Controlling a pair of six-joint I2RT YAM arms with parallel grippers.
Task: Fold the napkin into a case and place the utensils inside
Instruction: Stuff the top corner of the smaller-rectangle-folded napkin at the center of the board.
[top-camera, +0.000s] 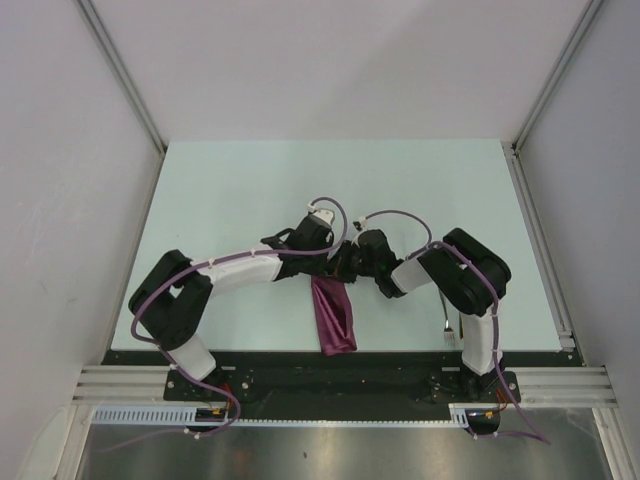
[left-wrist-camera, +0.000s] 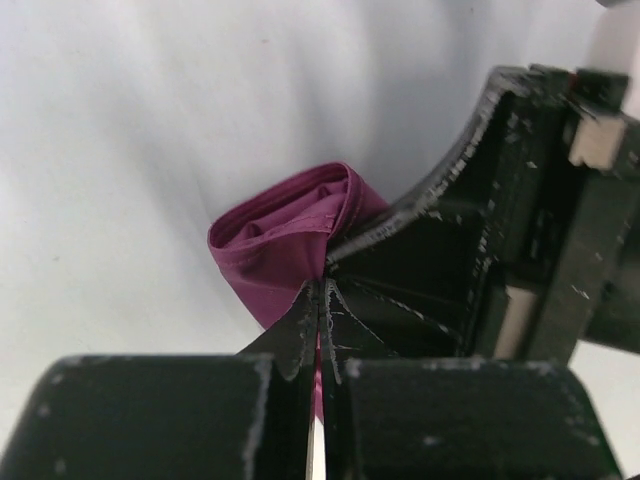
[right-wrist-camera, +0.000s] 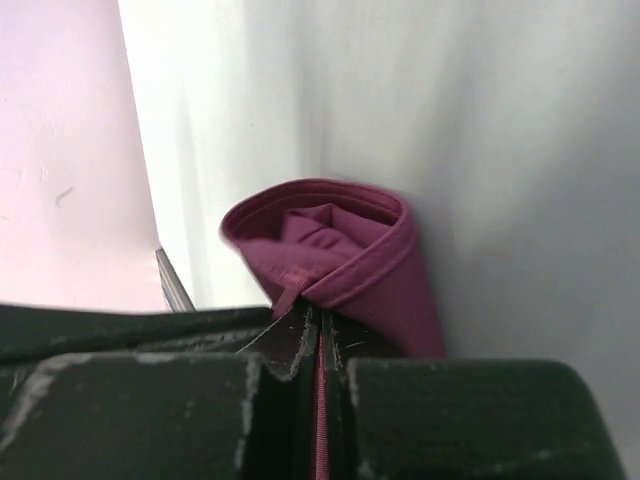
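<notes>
On the smooth, pale mint-green counter (top-camera: 230, 200), a soft plum-magenta cloth (top-camera: 333, 315) folded into a narrow creased oblong, near the front edge between the two arms, its far end reaching up to where both black wrists meet. Seen close from the wrists, an open rounded mouth at that end, hemmed rim curling around loose inner folds. Scuffed black left fingers (left-wrist-camera: 300, 330) pressed tight together, only a thin magenta sliver of the rim between them. Right fingers (right-wrist-camera: 285, 345) equally closed, pinching the same rim edge just beside, a line of cloth caught in the seam. Well to the right, beside the right arm, a slim silvery piece (top-camera: 446, 322) flat on the counter, too small to identify.
</notes>
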